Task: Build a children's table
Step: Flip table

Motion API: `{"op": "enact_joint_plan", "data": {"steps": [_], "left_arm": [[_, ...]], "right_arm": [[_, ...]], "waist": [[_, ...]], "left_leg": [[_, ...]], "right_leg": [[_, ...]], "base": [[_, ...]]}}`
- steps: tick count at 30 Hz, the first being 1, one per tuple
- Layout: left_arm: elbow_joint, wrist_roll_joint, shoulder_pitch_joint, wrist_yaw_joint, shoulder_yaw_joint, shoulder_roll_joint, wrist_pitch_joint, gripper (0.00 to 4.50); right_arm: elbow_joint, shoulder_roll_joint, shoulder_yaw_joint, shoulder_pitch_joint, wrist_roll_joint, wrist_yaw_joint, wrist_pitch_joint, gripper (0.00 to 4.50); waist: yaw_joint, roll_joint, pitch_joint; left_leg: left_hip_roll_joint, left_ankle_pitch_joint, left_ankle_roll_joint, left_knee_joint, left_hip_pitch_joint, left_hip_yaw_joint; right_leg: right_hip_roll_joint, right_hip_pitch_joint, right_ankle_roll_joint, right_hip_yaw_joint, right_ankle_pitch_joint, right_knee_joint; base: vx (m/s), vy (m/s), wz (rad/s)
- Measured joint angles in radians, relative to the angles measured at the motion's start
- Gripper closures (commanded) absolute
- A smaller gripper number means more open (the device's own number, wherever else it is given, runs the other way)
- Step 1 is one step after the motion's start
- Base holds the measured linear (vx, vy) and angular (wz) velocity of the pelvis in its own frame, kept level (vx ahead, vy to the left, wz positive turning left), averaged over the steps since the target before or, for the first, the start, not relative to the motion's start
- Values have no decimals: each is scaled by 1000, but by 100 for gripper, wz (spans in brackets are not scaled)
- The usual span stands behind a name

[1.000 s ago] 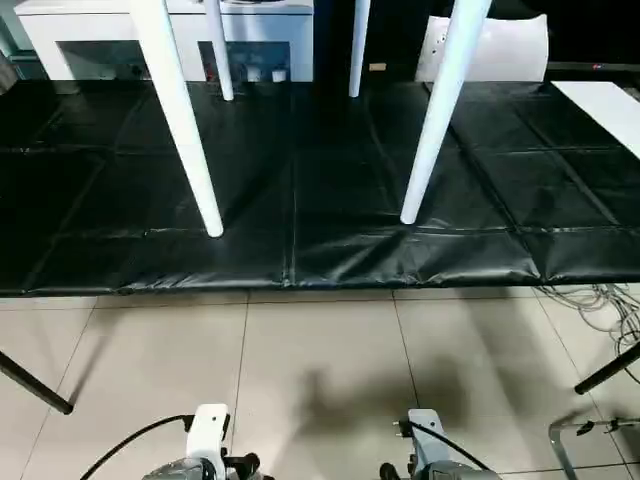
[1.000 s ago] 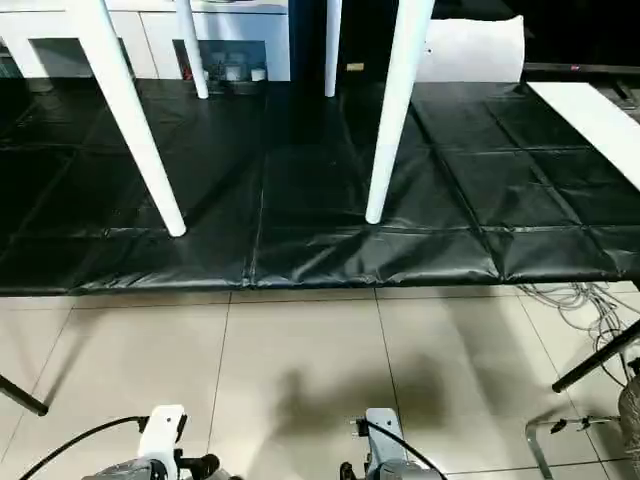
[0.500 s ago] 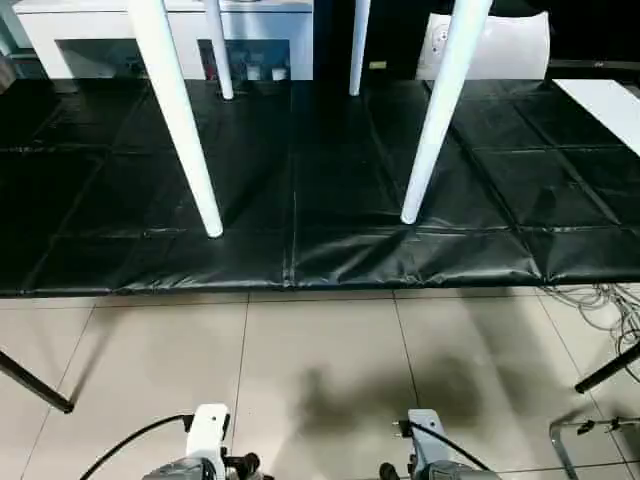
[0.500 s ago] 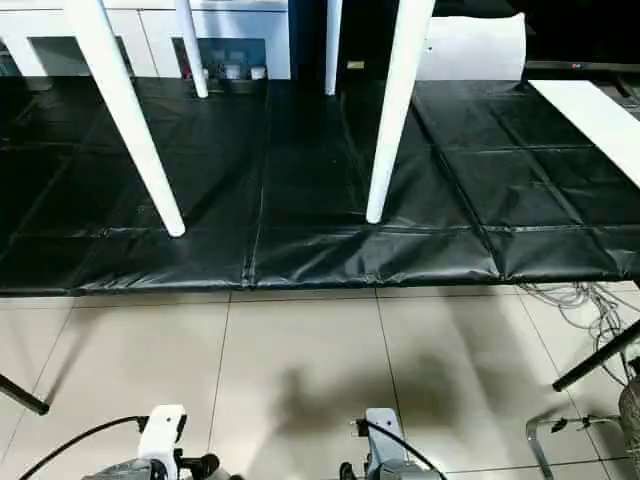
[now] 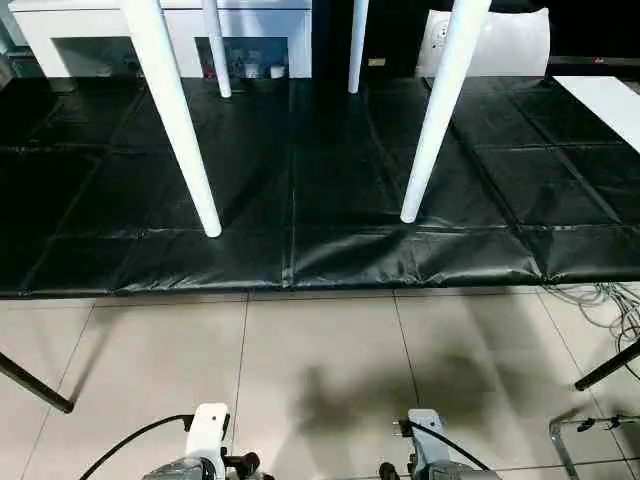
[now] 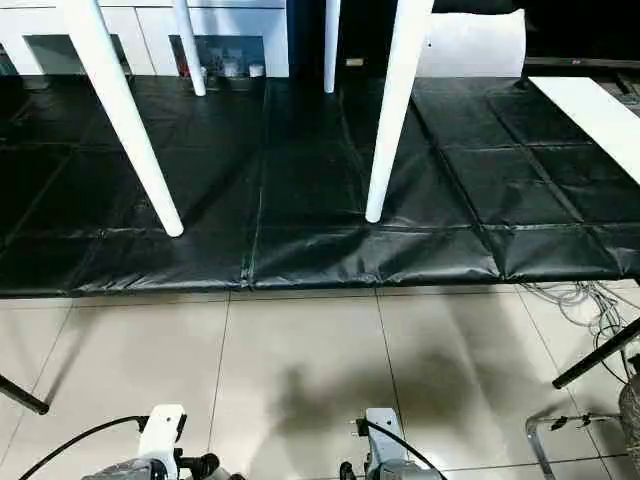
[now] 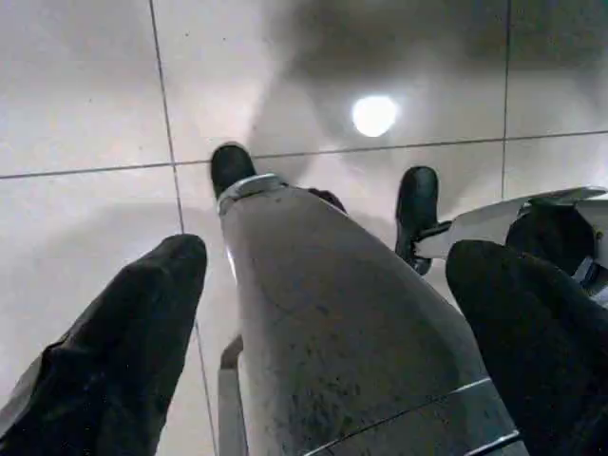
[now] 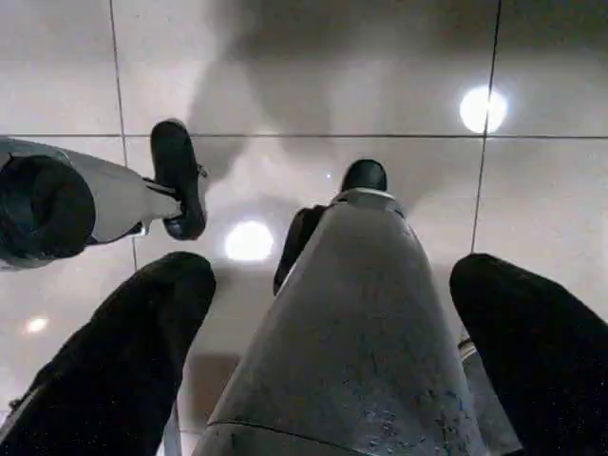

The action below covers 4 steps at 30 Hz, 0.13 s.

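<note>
- Cabinet (image 5: pixel 90 30): white, at the far left behind the mat, with small items in a dark compartment.
- Mat (image 5: pixel 300 190): black, padded, creased, spread across a raised surface on black legs; its near edge is above the tiled floor (image 5: pixel 320 360).
- Table: stands on the mat on four white tapered legs; top out of frame above. Near-left leg (image 5: pixel 180 130) and near-right leg (image 5: pixel 435 120) slant outward toward their upper ends, feet planted near the mat's front edge. Two far legs (image 5: pixel 216 50) and (image 5: pixel 357 45) stand by the cabinet.
- White cushion-like object (image 5: pixel 500 45): far right, behind the mat.
- White panel (image 5: pixel 610 100): lies at the mat's right edge.
- Cables (image 5: pixel 600 300): loose on the tiles, right.
- Left pincer (image 7: pixel 323 313): fingers (image 7: pixel 142 332) spread wide, empty, above the robot's own leg and the tiles.
- Right pincer (image 8: pixel 332 332): fingers (image 8: pixel 133 351) spread wide, empty, likewise over the tiles, well apart from the table.
</note>
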Motion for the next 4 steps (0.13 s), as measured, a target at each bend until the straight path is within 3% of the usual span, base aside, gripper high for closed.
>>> {"op": "enact_joint_plan", "data": {"steps": [4], "left_arm": [[0,0,0,0,0,0,0,6]], "right_arm": [[0,0,-1,0,0,0,0,0]], "waist": [[1,0,0]], "left_leg": [[0,0,0,-1,0,1]], "right_leg": [[0,-1,0,1,0,0]], "base": [[0,0,0]]}}
